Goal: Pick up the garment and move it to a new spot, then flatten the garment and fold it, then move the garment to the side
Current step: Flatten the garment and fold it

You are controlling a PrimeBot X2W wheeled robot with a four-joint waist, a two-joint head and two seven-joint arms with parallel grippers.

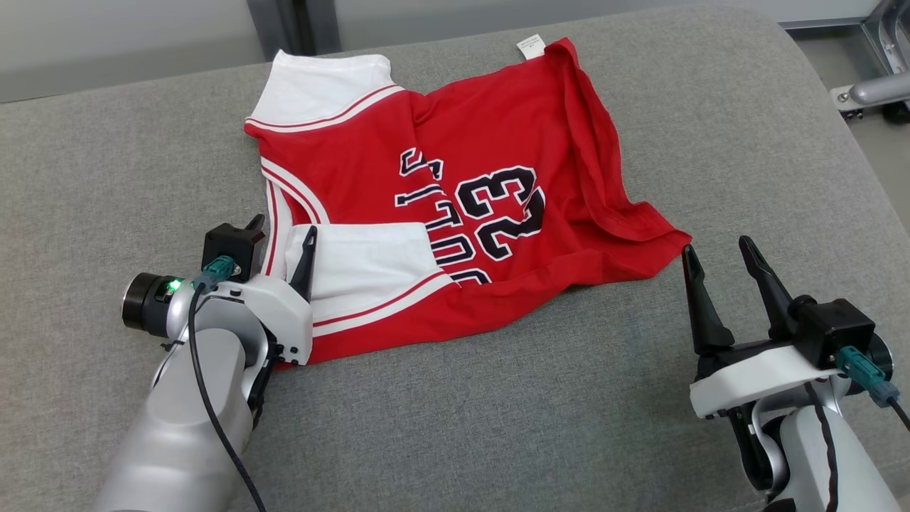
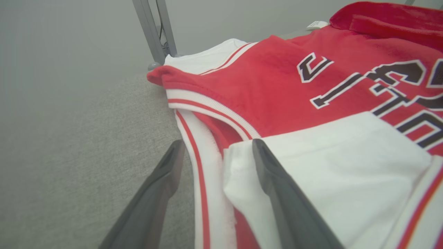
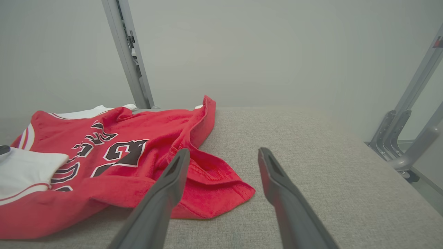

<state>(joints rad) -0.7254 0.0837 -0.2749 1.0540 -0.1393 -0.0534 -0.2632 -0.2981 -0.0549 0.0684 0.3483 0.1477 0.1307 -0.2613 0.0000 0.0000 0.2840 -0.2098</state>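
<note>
Grey upholstery [image 1: 498, 412] lies nearest me. My left claw [image 1: 283, 231] is spread, straddling the near-left edge of the jersey [image 1: 498, 128], one finger over its white sleeve [image 1: 362, 267]. My right claw [image 1: 718, 247], also spread and empty, sits just beside the red hem corner. A white label [image 1: 532, 46] pokes out at the far edge.

Red jersey [image 1: 498, 142] with white sleeves and black number 23, lying rumpled on a grey padded surface [image 1: 498, 427]; neckline toward 9 o'clock, hem toward 3 o'clock, white label [image 1: 531, 47] at 12 o'clock.
</note>
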